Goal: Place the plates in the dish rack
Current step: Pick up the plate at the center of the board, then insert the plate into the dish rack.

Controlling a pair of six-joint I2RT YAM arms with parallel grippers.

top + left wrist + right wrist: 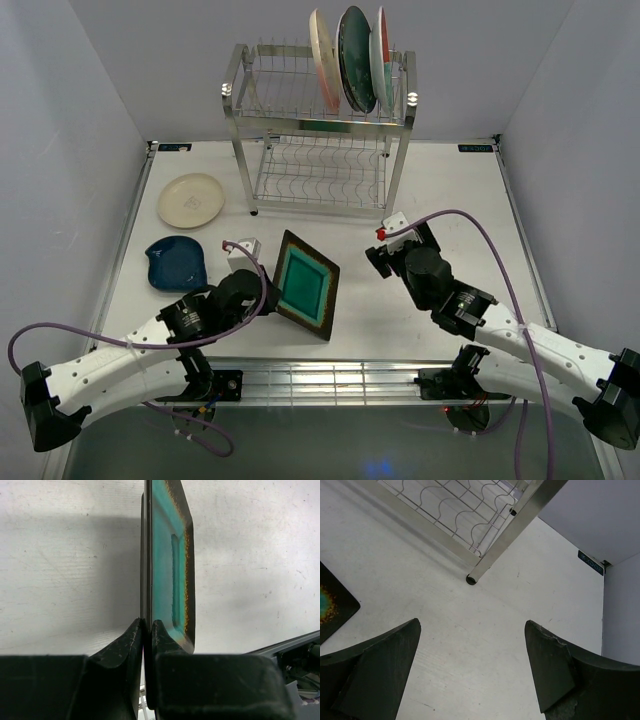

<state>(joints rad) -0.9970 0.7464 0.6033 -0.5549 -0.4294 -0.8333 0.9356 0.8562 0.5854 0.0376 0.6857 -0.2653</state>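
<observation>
Short of rack [320, 122]: green plate [304, 284], on edge.
My left claw [147, 626] pinches its rim; right claw [472, 645] spread, nearer rack.

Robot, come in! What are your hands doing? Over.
Left hand shut on square green plate, tilted. Right hand open, empty. Three plates in dish rack; cream plate, dark blue plate on table.

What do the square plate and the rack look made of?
The square plate looks like glazed ceramic: glossy teal centre, speckled rusty rim, dark back. The rack looks like polished steel: bright shine, thin bent wires, though chrome plating is possible.
</observation>
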